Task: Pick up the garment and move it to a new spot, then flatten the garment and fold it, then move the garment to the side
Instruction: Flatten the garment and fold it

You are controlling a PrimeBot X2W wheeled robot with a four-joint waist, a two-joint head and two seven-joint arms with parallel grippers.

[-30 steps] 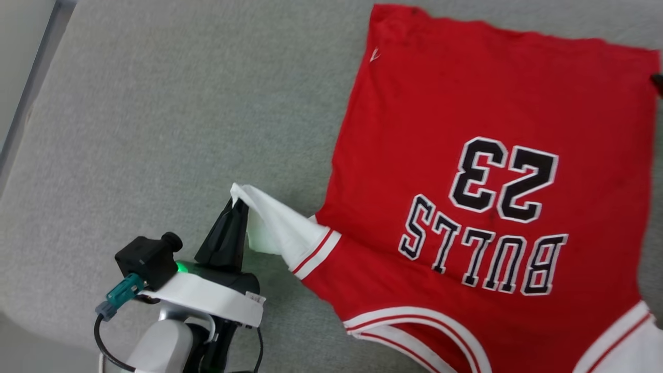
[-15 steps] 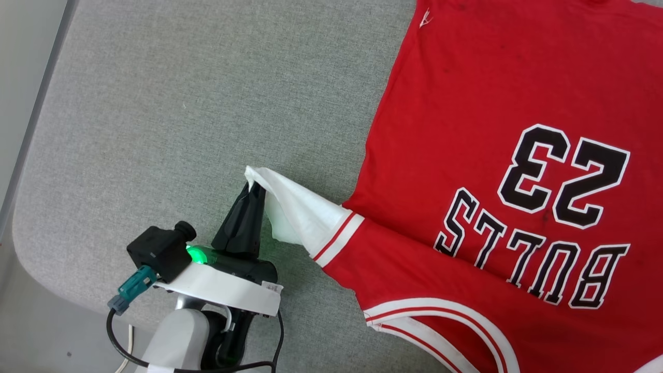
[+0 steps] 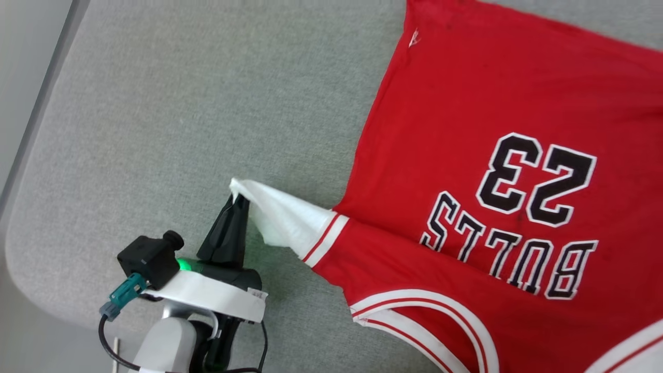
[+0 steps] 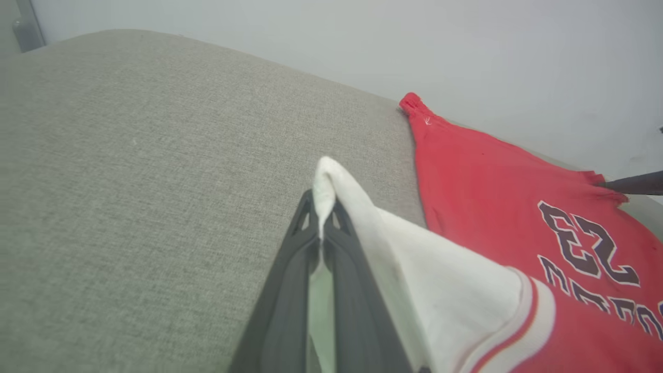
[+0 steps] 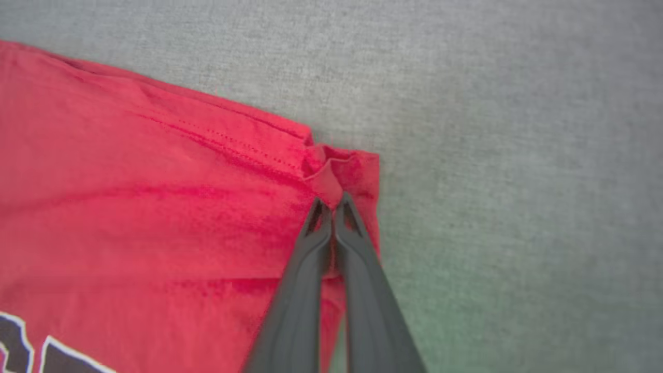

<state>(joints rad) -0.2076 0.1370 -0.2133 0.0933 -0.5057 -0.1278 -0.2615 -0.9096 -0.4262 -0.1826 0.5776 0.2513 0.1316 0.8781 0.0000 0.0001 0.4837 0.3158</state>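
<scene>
pad (image 3: 155, 103), grey, bare at far left. left gripper (image 3: 237, 199) pinched tight on tip of white sleeve (image 3: 282, 223), sleeve raised off pad. garment (image 3: 466, 129) spread print-up across middle and right, mostly flat, slight ridge below sleeve. right gripper (image 5: 334, 204) clamped on red hem corner (image 5: 342, 171), cloth bunched at tips. likely flattening step: draw both grips apart gently, low over pad, even tension, no jerks, or thin pinches may slip.

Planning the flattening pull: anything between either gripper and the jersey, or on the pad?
Nothing visible. The left gripper is shut on the garment at its white sleeve tip, the right gripper at a red hem corner; no other object shows on the grey pad.
</scene>
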